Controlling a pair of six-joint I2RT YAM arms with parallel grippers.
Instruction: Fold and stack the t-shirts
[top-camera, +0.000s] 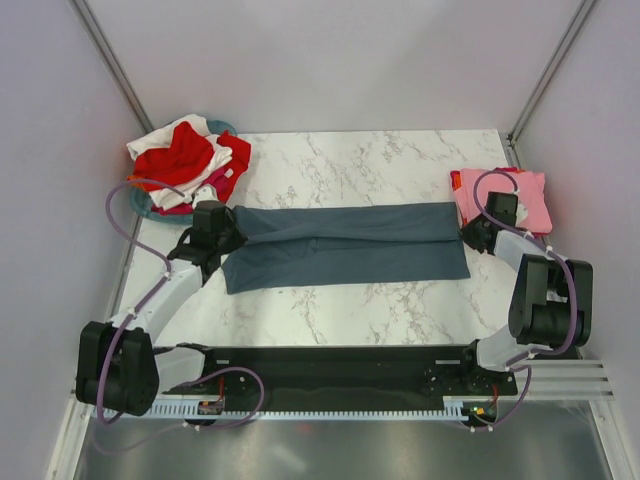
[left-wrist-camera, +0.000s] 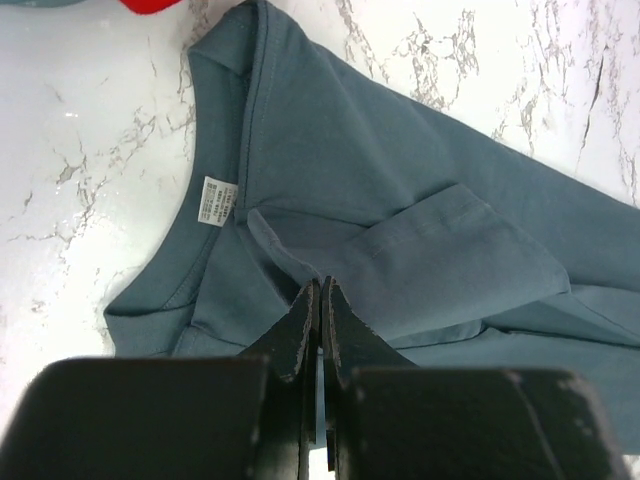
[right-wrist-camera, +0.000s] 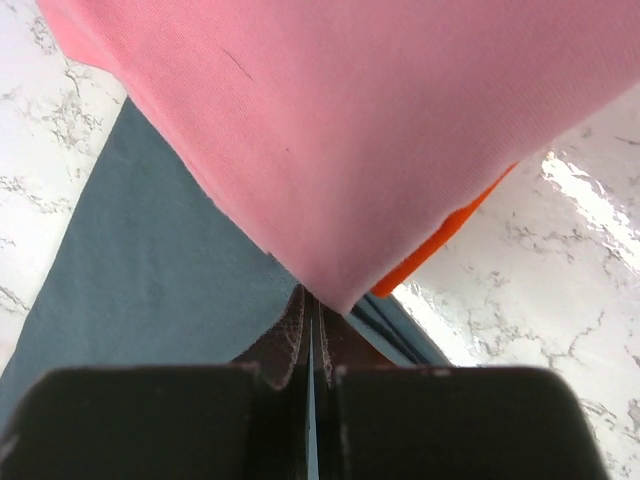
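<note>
Here the left end effector (left-wrist-camera: 320, 290) and right end effector (right-wrist-camera: 308, 300) each pinch one end of the soft blue-grey shirt (top-camera: 350, 245), flat across the marble desk (top-camera: 350, 165).

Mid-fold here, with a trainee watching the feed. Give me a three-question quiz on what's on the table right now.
1. True or false: the blue-grey shirt lies crumpled in a heap.
2. The left gripper is: A shut on that shirt's collar end; B shut on its hem end; C open above it.
3. Which colour peeks from under the pink shirt just beyond the right gripper?
Key: 1 false, it lies as a long folded strip; 2 A; 3 orange.
</note>
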